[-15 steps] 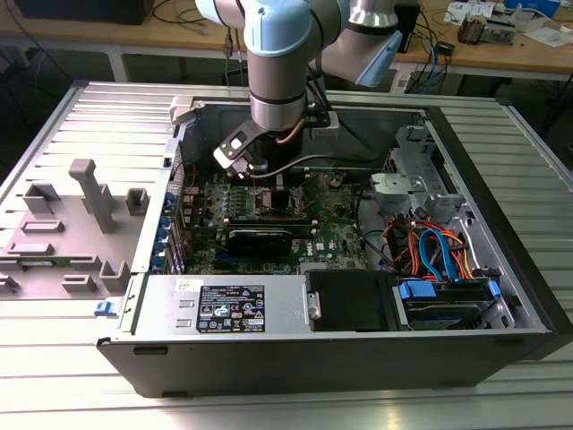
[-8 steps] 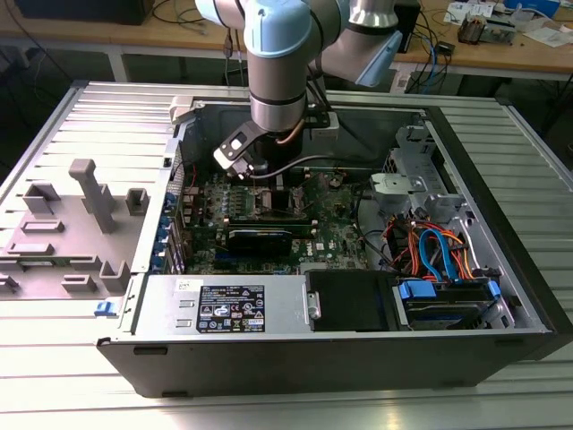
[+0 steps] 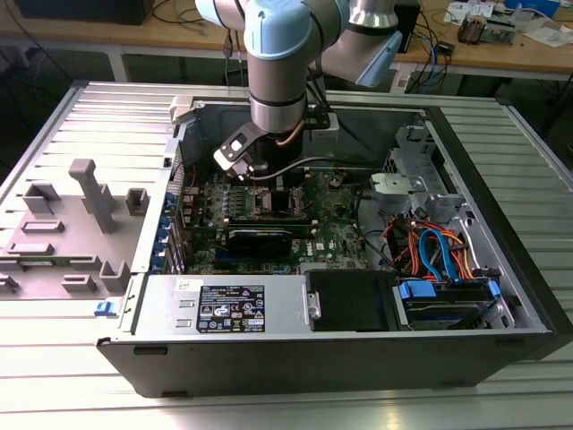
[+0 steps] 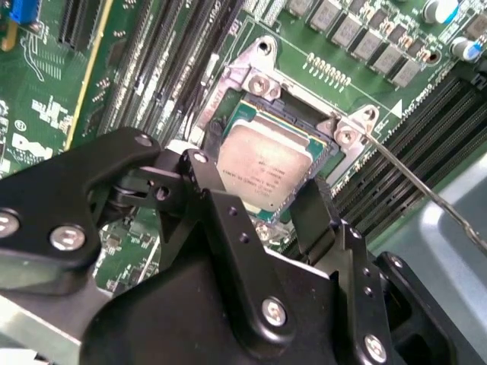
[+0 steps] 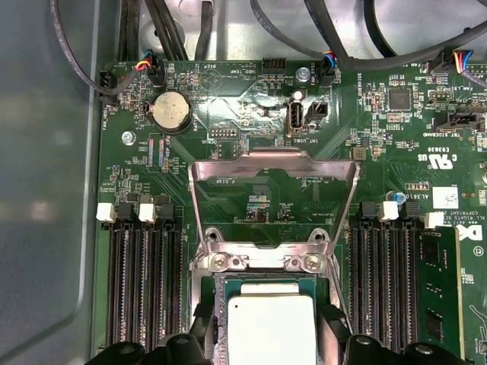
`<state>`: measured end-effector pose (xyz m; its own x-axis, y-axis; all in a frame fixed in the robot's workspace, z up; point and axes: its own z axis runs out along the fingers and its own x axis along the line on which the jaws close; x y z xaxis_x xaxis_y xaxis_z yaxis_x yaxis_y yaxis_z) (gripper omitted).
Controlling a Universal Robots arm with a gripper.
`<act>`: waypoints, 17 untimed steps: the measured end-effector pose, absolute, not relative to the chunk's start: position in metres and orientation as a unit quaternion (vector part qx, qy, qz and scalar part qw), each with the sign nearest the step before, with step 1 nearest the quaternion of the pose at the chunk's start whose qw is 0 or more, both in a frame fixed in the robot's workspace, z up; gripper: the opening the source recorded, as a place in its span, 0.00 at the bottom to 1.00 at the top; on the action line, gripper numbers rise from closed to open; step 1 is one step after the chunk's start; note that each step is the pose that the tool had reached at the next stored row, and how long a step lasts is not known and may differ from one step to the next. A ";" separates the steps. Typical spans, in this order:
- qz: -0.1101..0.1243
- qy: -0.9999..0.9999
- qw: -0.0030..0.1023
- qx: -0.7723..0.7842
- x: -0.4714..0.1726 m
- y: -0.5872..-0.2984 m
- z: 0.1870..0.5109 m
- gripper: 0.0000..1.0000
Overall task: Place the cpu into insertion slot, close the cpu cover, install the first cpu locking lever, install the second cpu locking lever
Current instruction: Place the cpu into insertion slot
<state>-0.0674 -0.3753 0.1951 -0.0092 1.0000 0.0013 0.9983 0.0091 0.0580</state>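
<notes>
The cpu (image 4: 266, 163) (image 5: 272, 327), a silver-topped square chip, lies in the insertion slot (image 4: 303, 123) on the green motherboard. My gripper (image 4: 259, 179) (image 5: 272, 328) straddles it, with a black finger (image 4: 199, 175) against one edge and the other against the opposite edge. The cpu cover (image 5: 274, 158), a silver frame with a square window, stands raised behind the slot. A thin metal locking lever (image 4: 426, 190) sticks out past one socket corner. In the exterior view my gripper (image 3: 269, 186) reaches down into the open computer case and hides the socket.
Long black memory slots (image 5: 144, 281) (image 5: 380, 281) flank the socket on both sides. A coin battery (image 5: 171, 110) and cables (image 5: 183, 30) lie beyond the cover. In the case, a black card (image 3: 260, 237), the power supply (image 3: 228, 309) and drive cables (image 3: 439, 251) crowd the board.
</notes>
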 end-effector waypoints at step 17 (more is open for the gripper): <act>0.021 0.710 0.020 0.704 -0.067 -0.375 0.195 0.62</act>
<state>-0.0674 -0.3753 0.1947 -0.0091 1.0000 0.0013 0.9983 0.0091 0.0580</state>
